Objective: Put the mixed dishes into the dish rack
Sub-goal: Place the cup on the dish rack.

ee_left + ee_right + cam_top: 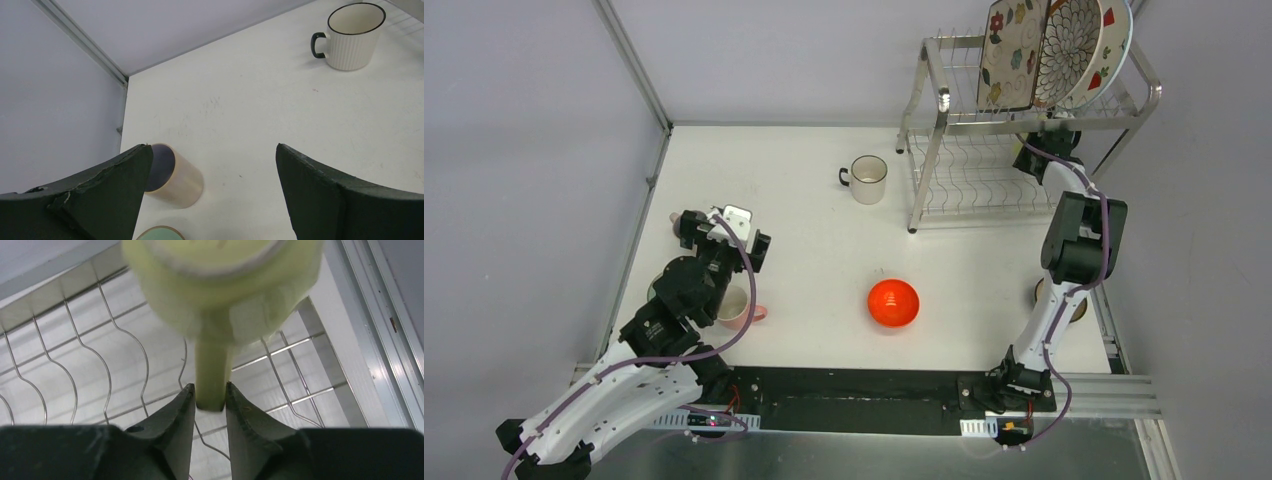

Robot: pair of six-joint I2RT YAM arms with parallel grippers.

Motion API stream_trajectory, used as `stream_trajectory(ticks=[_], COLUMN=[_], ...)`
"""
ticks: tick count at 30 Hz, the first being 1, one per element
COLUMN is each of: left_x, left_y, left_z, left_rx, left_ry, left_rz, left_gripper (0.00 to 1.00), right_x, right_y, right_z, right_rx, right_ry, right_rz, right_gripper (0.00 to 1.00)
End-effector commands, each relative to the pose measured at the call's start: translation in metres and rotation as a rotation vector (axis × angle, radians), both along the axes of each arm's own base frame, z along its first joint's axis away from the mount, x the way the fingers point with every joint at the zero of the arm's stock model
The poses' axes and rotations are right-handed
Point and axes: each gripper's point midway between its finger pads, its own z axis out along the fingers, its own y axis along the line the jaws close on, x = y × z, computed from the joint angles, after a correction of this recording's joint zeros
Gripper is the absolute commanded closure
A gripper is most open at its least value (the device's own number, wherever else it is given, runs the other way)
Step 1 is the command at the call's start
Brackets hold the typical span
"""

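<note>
The dish rack point(1024, 120) stands at the back right. Its upper shelf holds a floral rectangular plate point(1007, 50), a brown-petal round plate point(1069, 50) and a strawberry white plate point(1116, 35), all upright. My right gripper point(210, 395) reaches in over the rack's wire lower shelf point(75, 370). It is letting go of the handle of a yellow cup point(220, 280). My left gripper point(212, 150) hangs open and empty over the left of the table. A beige cup point(177, 177) lies on its side by its left finger. A pale green bowl's rim point(159, 233) shows just below.
A white cup with a dark handle point(867, 178) stands left of the rack. A red-orange bowl point(893, 302) sits mid-table. A pink cup point(742, 308) lies partly under the left arm. A dark brown bowl point(1079, 305) peeks from behind the right arm.
</note>
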Motion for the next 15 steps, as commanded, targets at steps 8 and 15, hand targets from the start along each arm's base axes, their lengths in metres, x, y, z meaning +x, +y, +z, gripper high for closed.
stream_trajectory(ticks=[8,15], left_x=[0.0,-0.001], left_y=[-0.003,-0.004], left_z=[0.007,0.008], left_rx=[-0.019,-0.024], left_ry=[-0.024,-0.026], left_rz=[-0.023,-0.028], left_gripper=[0.02,0.02], right_x=[0.014,-0.008], right_y=[0.002,0.011], right_z=[0.039,0.048], right_rx=[0.011,0.084], right_ry=[-0.074,-0.027], right_rz=[0.024,-0.011], right_gripper=[0.56,0.49])
